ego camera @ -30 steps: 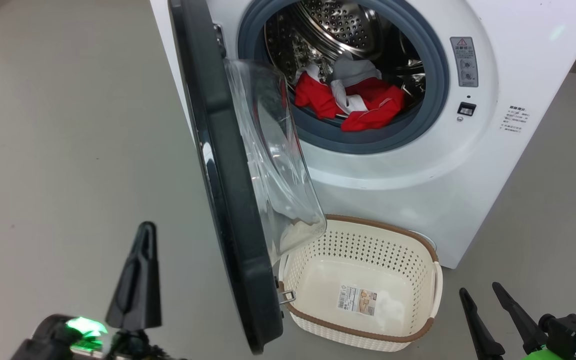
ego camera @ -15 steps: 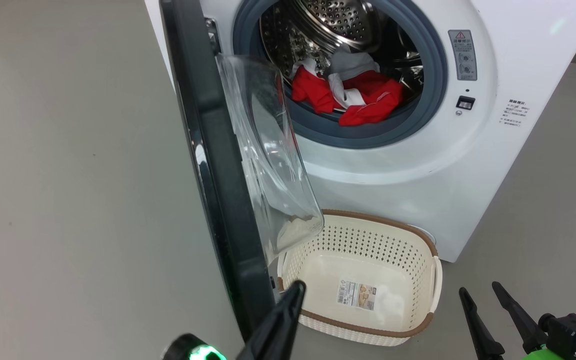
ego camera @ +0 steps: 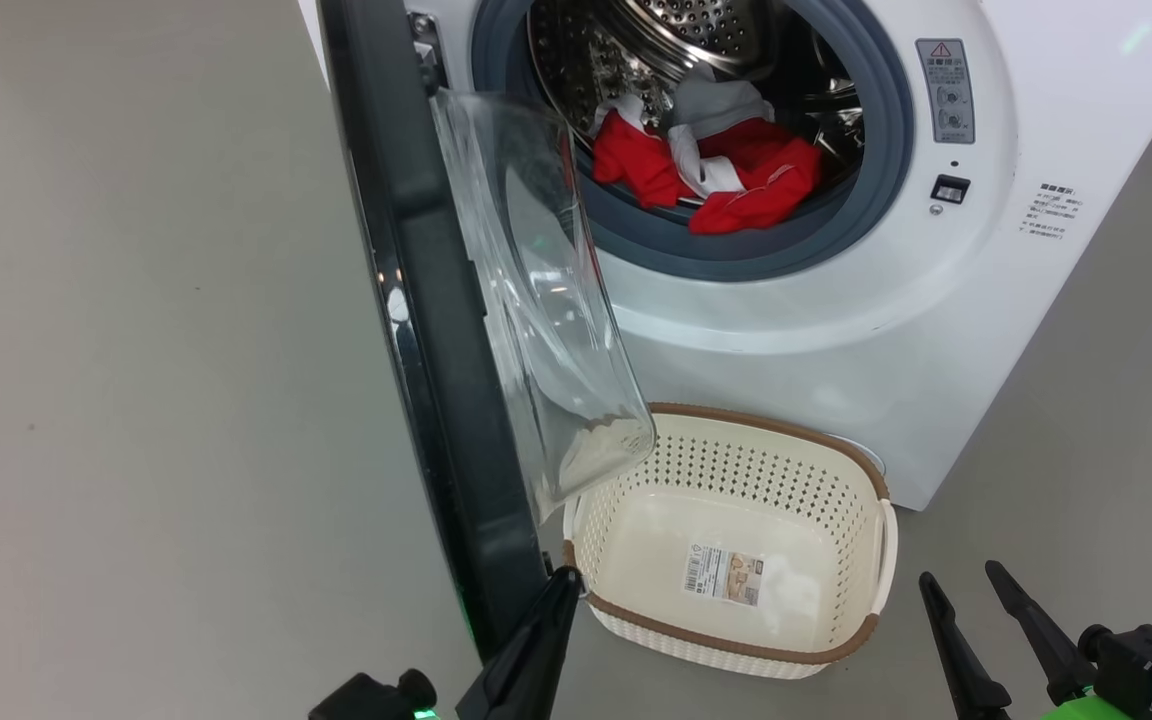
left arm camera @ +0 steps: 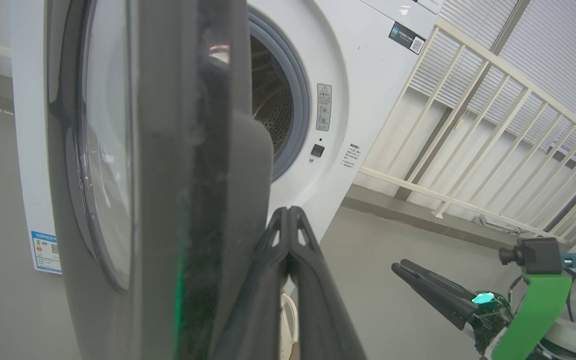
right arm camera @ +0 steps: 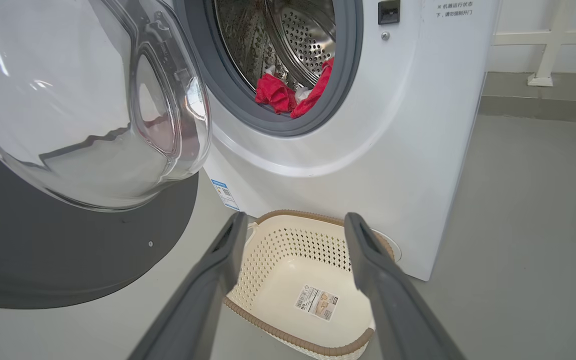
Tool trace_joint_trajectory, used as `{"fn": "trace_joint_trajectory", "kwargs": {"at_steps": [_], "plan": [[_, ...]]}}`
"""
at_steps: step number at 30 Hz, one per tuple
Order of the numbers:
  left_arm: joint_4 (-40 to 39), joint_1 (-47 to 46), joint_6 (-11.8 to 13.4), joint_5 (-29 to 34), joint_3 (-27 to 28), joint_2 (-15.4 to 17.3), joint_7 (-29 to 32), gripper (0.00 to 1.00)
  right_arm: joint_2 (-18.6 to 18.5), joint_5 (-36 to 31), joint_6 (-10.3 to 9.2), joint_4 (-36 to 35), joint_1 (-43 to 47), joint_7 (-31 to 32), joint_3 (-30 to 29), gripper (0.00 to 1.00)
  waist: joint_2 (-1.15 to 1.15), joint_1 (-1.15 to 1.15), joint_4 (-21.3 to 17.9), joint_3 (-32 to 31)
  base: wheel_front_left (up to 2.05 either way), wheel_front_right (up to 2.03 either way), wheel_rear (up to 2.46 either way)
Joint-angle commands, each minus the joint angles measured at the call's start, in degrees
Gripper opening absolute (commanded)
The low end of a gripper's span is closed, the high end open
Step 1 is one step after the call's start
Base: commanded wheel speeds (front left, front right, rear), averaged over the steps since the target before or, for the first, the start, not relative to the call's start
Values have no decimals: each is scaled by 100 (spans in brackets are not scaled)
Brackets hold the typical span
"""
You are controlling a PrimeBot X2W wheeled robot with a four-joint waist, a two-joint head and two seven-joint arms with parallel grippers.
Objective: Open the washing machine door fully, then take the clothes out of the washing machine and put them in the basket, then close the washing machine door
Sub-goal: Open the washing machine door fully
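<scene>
The washing machine (ego camera: 836, 330) stands with its door (ego camera: 436, 350) swung out edge-on toward me, and the door's clear glass bowl (ego camera: 546, 300) bulges to the right. Red, white and grey clothes (ego camera: 726, 175) lie in the steel drum behind the grey ring. On the floor below the opening sits the empty cream basket (ego camera: 766, 425). My left gripper (ego camera: 561, 585) is shut with nothing in it, close against the door's lower inner edge (left arm camera: 203, 280). My right gripper (ego camera: 956, 575) hangs open to the right of the basket (right arm camera: 298, 340). Its fingers (right arm camera: 218, 270) frame the basket.
Grey floor spreads left of the door and right of the machine. A cream railing (left arm camera: 468, 130) with slats stands beyond the machine. The door's black inner face (right arm camera: 68, 250) overhangs the floor left of the basket.
My left gripper has swung from the outer left side of the door round to its lower inner edge. The head view has shifted slightly. The right gripper has not moved.
</scene>
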Motion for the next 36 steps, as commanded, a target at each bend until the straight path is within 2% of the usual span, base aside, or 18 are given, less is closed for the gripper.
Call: {"fn": "trace_joint_trajectory", "kwargs": {"at_steps": [1, 13, 27, 36], "plan": [[-64, -212, 51, -98, 249, 8, -46, 0, -133, -20, 37, -142, -220, -78, 97, 100, 0, 0, 14, 11, 0, 0, 0], [54, -140, 126, -102, 771, 8, -46, 0, -103, -33, 37, -164, -223, -78, 48, 100, 0, 0, 108, 43, 0, 0, 0], [80, 77, 190, 176, 2142, 8, -46, 0, -76, -36, 37, -189, -202, -78, 40, 100, 0, 0, 204, 51, 0, 0, 0], [327, -201, 45, 475, 2973, 8, -46, 0, -126, -35, 37, -207, -269, -78, 57, 100, 0, 0, 201, 170, 0, 0, 0]]}}
